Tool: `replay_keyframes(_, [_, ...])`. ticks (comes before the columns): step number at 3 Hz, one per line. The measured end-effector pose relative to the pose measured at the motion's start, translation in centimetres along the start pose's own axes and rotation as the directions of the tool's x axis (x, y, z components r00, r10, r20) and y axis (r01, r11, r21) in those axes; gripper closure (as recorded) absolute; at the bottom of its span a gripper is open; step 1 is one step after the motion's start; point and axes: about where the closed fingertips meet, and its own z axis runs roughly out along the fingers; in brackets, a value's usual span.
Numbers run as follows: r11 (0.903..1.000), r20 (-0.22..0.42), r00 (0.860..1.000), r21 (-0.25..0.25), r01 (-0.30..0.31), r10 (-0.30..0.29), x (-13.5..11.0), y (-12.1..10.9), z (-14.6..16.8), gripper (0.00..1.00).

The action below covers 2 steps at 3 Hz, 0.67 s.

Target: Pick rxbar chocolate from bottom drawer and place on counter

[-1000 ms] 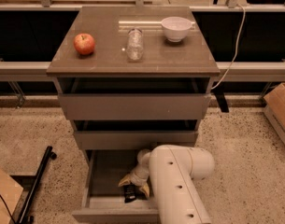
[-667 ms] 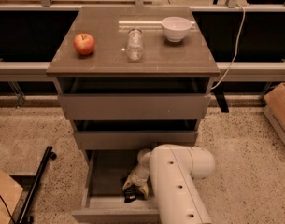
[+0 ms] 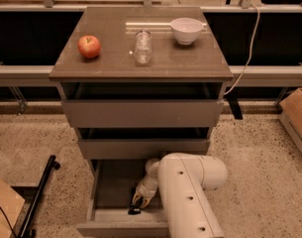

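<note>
Apart from the tool's fingers closing, almost nothing has shifted over the last second. The tool point(image 3: 140, 201) stays low inside the open bottom drawer point(image 3: 121, 228), its arm bent over the drawer's right half, and has at most nudged in place. The chocolate bar point(image 3: 134, 211) lies as a small dark shape on the drawer floor, right at the tool's tip and a touch to the left of it. The tool has closed on the bar. My reading is that the grasp is being settled and the lift has not begun. The table point(image 3: 165, 63) sits well above the tool, with an apple point(image 3: 89, 46), a jar point(image 3: 142, 47) and a bowl point(image 3: 186, 30) on it.
</note>
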Motion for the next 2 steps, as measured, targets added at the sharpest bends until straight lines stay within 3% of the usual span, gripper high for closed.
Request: replay_keyframes(2, [0.9999, -0.008, 1.000, 0.001, -0.013, 0.013, 0.18, -0.12, 0.23, 1.00])
